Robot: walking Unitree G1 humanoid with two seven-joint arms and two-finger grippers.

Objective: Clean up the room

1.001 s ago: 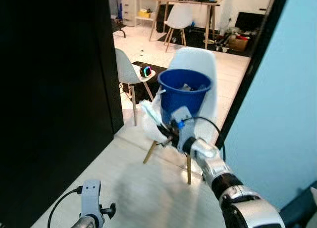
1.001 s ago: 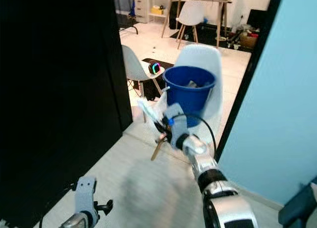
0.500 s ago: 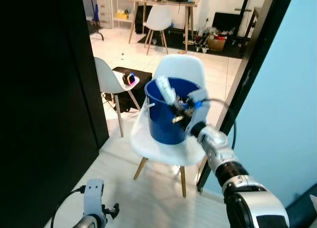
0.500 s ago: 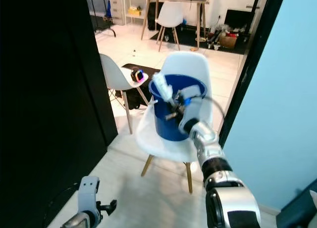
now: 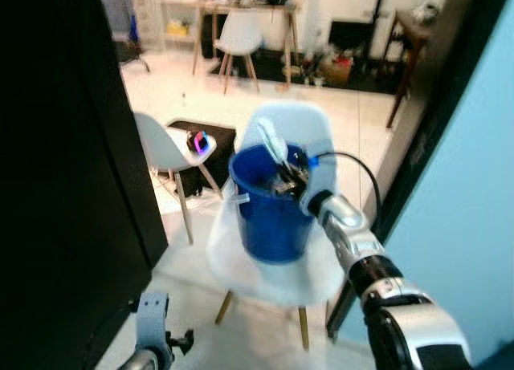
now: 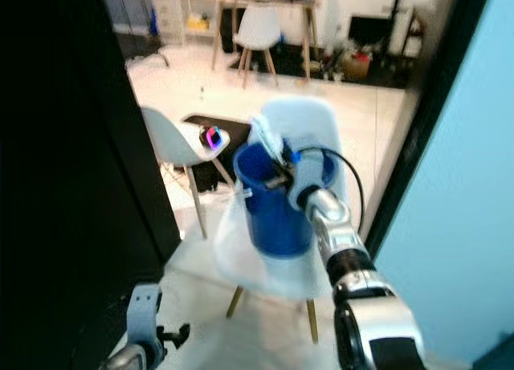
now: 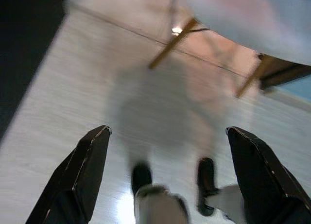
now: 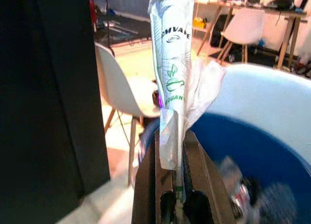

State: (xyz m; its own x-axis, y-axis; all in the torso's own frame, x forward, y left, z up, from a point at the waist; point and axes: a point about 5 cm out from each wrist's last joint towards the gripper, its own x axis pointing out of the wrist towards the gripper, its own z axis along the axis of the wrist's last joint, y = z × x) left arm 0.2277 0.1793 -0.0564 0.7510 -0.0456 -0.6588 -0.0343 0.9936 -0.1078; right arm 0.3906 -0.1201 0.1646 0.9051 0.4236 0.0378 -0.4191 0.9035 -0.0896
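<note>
Right hand [image 5: 283,180] clamped on a crumpled plastic wrapper [image 8: 172,63], held just above the rim of the blue bucket [image 5: 269,217] on the white chair [image 5: 273,266], release pending; left hand [image 7: 165,180] hangs idle, fingers spread wide over the floor

The right hand [image 5: 283,176] has risen — its wrapper [image 8: 171,63] now over the bucket [image 5: 269,213].

The crumpled plastic wrapper [image 8: 171,63] bears green print running along its length: the letters "MVAPE" read clearly, and lower down "GUAN" beside a green leaf drawing. The rest is too creased to read.
</note>
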